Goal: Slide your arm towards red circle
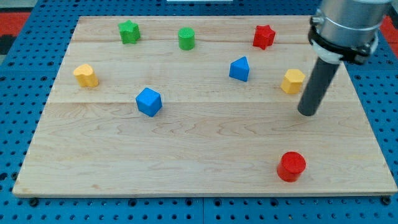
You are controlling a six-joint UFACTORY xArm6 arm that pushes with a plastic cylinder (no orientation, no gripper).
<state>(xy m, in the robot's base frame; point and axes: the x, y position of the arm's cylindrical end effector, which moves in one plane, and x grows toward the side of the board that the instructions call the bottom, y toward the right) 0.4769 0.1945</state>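
Red circle (291,166) below my tip (307,112)

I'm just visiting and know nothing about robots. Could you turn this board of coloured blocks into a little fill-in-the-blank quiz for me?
1. The dark rod's tip stands just to the view's right of the ____ hexagonal block.
2. The red round block lies toward the view's ____ from the tip.
3. The red star-shaped block sits near the wooden board's ____ edge.
4. The number of blue blocks on the board is ____.

Missing words: yellow; bottom; top; two
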